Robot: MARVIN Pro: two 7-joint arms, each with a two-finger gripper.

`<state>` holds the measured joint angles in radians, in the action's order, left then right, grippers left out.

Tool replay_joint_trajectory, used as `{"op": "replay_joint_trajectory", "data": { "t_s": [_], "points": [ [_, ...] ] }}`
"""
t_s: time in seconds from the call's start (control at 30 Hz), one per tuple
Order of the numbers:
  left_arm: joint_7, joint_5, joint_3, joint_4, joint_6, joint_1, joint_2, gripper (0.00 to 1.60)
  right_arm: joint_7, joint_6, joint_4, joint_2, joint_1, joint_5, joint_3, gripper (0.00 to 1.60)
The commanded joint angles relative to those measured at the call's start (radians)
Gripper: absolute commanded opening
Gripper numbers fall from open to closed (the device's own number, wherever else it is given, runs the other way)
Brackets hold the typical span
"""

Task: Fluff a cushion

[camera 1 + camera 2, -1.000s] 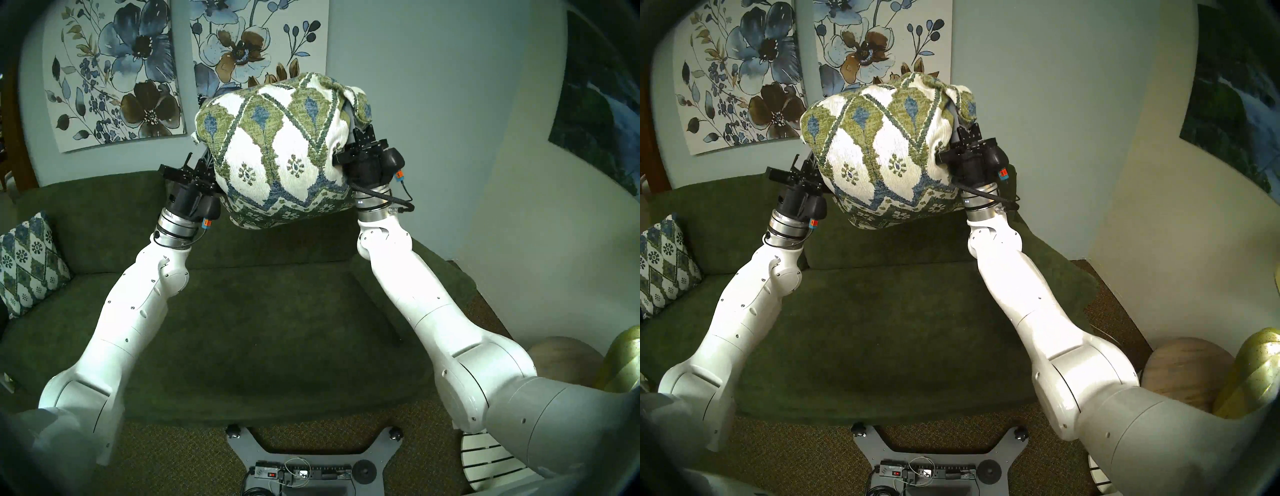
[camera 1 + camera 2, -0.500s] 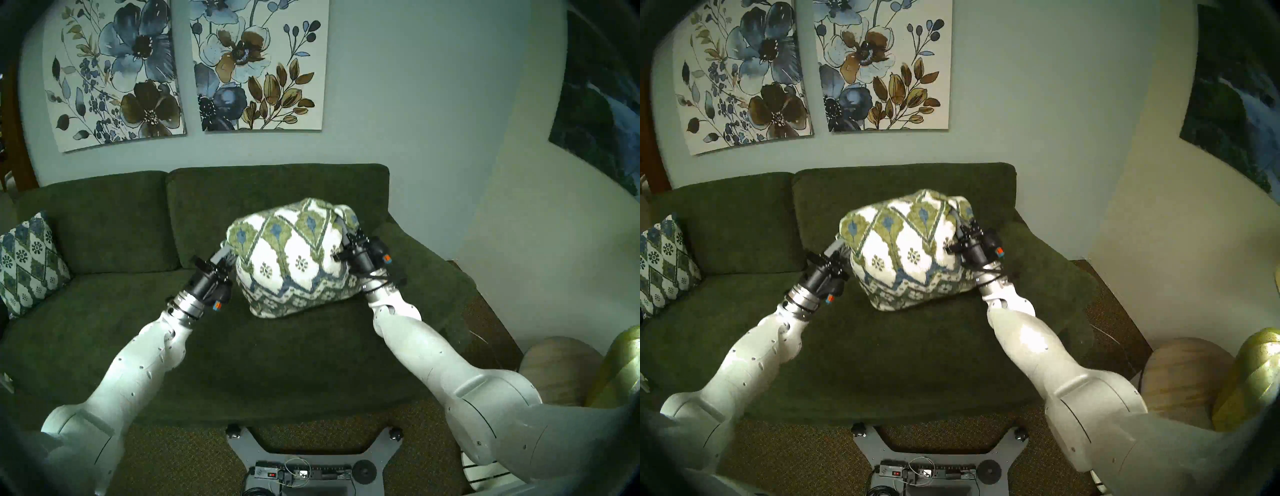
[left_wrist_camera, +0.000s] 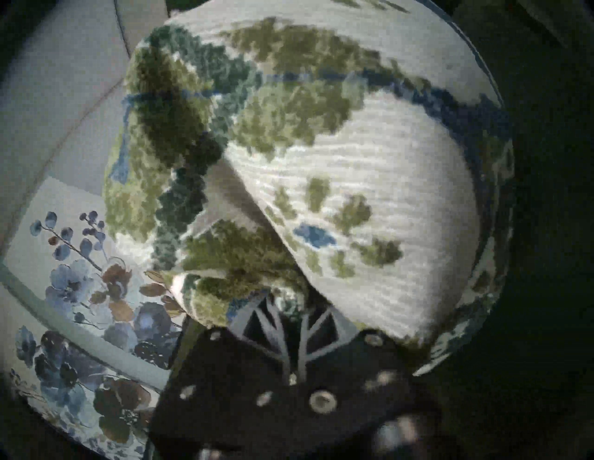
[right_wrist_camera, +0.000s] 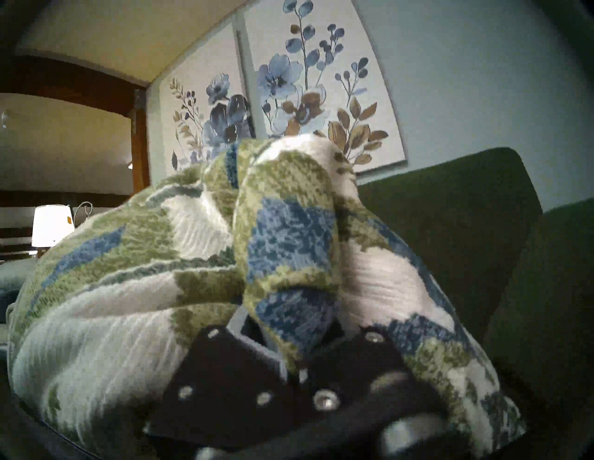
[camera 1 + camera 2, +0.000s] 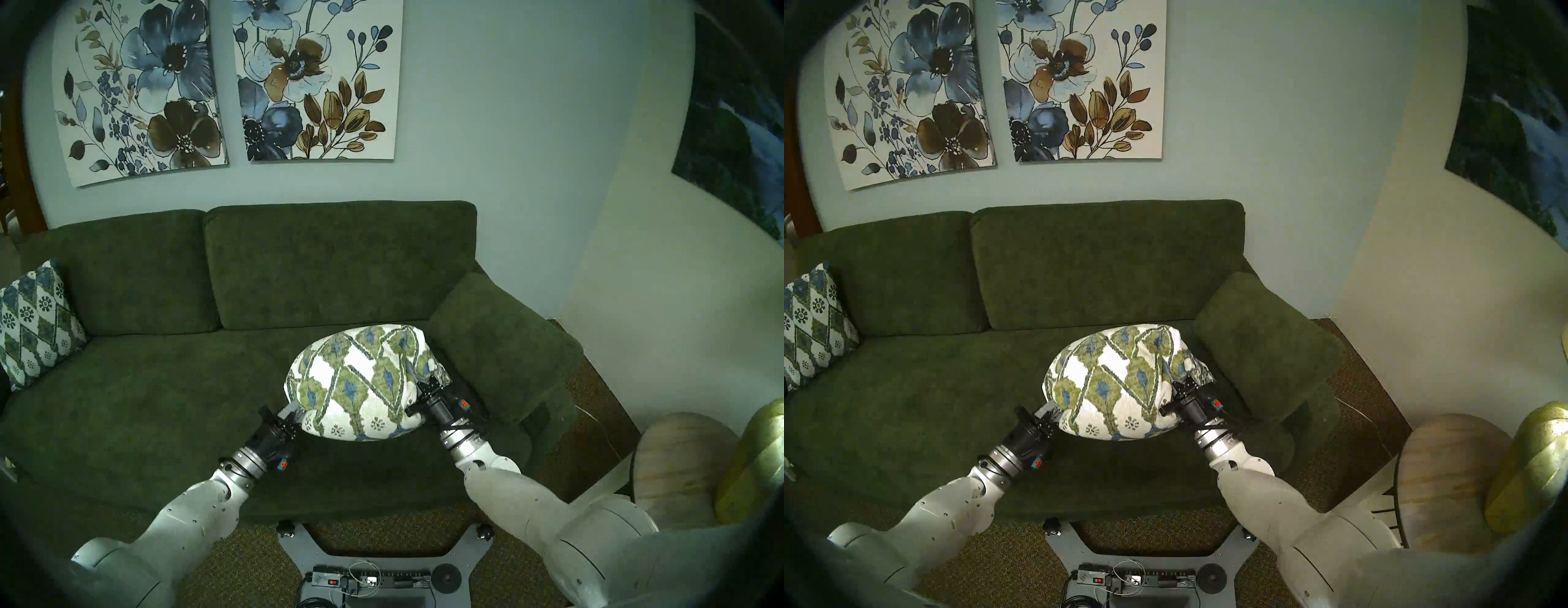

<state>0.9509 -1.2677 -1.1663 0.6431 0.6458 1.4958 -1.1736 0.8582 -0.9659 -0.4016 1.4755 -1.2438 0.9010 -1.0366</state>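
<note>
1. The left gripper (image 5: 294, 412) has its jaws pressed together, pinching a fold at the lower left corner of the plump white woven cushion with olive-green and blue diamonds (image 5: 360, 382).
2. The right gripper (image 5: 429, 385) is likewise clamped tight on bunched fabric at the cushion's right edge.
3. The cushion hangs between both grippers, low over the dark green sofa seat (image 5: 148, 403), just beside the sofa's right armrest (image 5: 500, 339).

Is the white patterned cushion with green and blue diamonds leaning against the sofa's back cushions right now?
No, the white diamond-patterned cushion sits forward over the dark green sofa seat, clear of the back cushions.
</note>
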Motion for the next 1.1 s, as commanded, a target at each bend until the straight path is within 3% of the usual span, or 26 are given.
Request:
{"op": "replay_joint_trajectory", "data": {
  "t_s": [0.0, 0.17, 0.4, 1.07],
  "points": [
    [-0.017, 0.014, 0.028, -0.076, 0.001, 0.071, -0.081, 0.0, -0.002, 0.006, 0.064, 0.0, -0.077, -0.014, 0.018, 0.0],
    [-0.018, 0.038, 0.027, -0.116, 0.001, 0.062, -0.108, 0.0, -0.006, 0.006, 0.093, 0.004, -0.09, -0.024, 0.03, 0.0],
    [-0.035, 0.081, -0.012, -0.14, 0.01, -0.054, -0.09, 0.0, -0.01, 0.006, 0.122, 0.017, -0.09, -0.039, 0.045, 0.0],
    [-0.076, 0.048, -0.158, 0.141, -0.017, -0.178, 0.106, 0.0, -0.009, 0.006, 0.125, 0.029, -0.092, -0.043, 0.052, 0.0]
  ]
}}
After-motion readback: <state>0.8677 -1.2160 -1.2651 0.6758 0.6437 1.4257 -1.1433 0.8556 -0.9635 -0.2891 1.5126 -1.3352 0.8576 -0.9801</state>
